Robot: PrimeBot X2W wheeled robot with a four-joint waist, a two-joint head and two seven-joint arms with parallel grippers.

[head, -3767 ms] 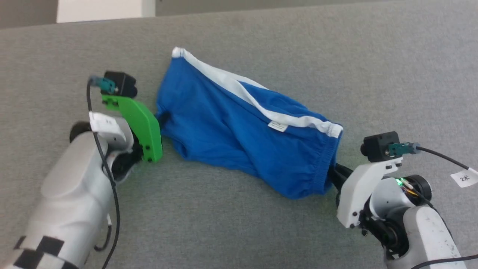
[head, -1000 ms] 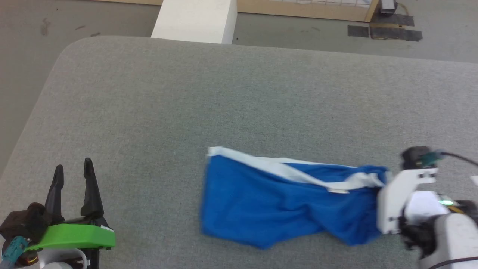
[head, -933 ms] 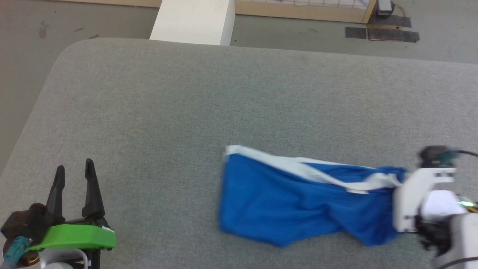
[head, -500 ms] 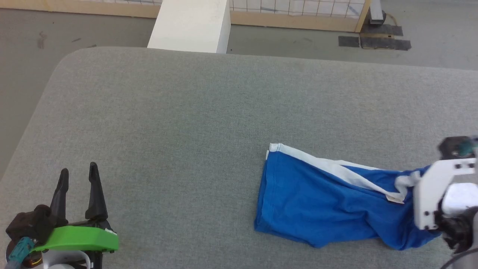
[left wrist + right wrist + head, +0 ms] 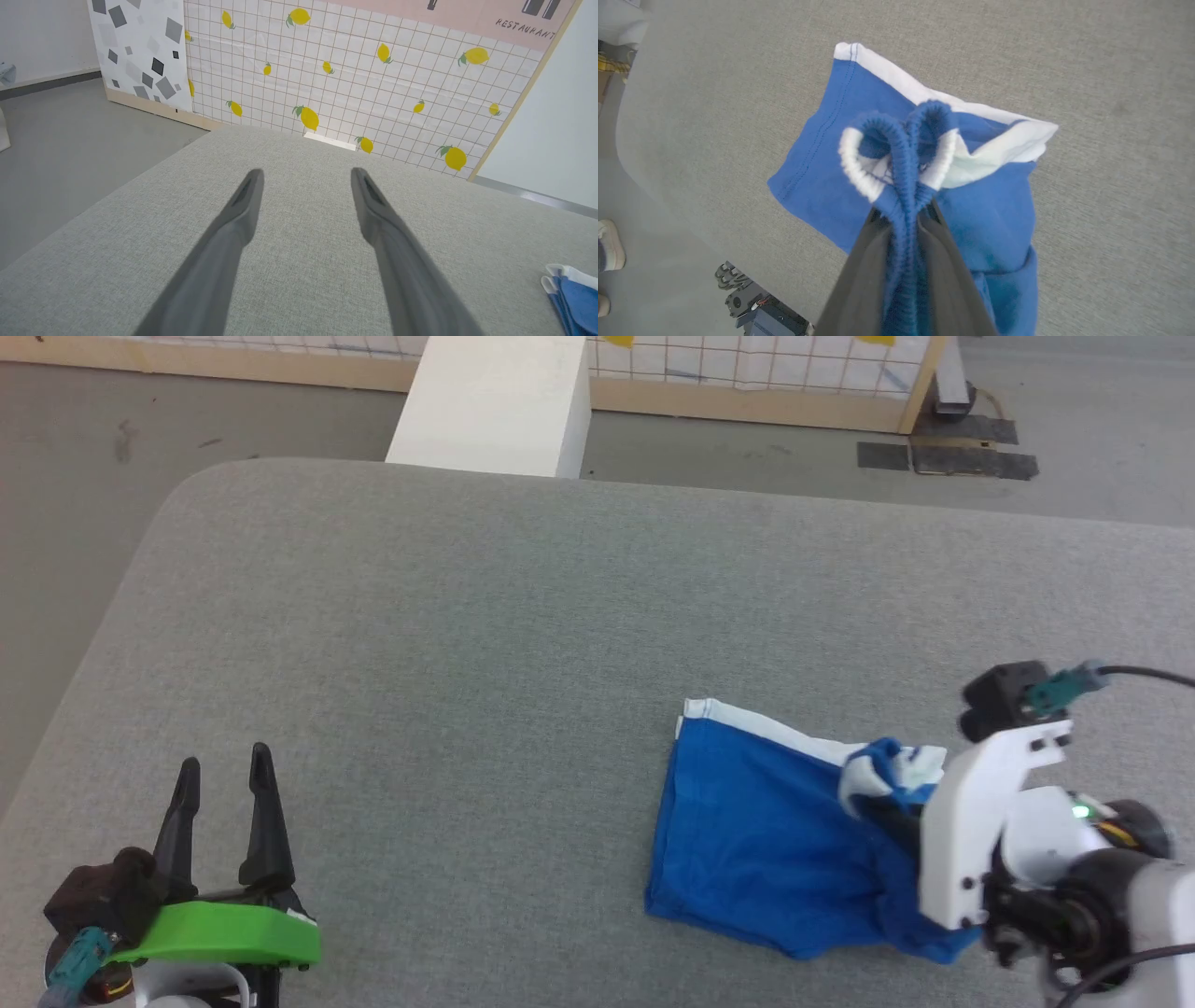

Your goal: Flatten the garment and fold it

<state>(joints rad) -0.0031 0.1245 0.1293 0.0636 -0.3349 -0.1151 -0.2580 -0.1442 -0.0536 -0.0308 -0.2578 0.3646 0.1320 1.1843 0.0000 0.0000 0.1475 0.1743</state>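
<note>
At right tool (image 5: 903,214), garment (image 5: 747,831) waistband (image 5: 896,140) pinched; leg hem (image 5: 674,803) points left.

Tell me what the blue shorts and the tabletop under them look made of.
The shorts: soft matte knit fabric, probably cotton or a blend; it drapes and creases, and the ribbed elastic waistband bunches. The tabletop: grey woven upholstery-like cloth, matte, with fine speckled weave.

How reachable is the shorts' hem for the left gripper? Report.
Probably yes: the left gripper is open, bare table lies between it and the hem of the shorts; the right gripper pinches the waistband.
</note>
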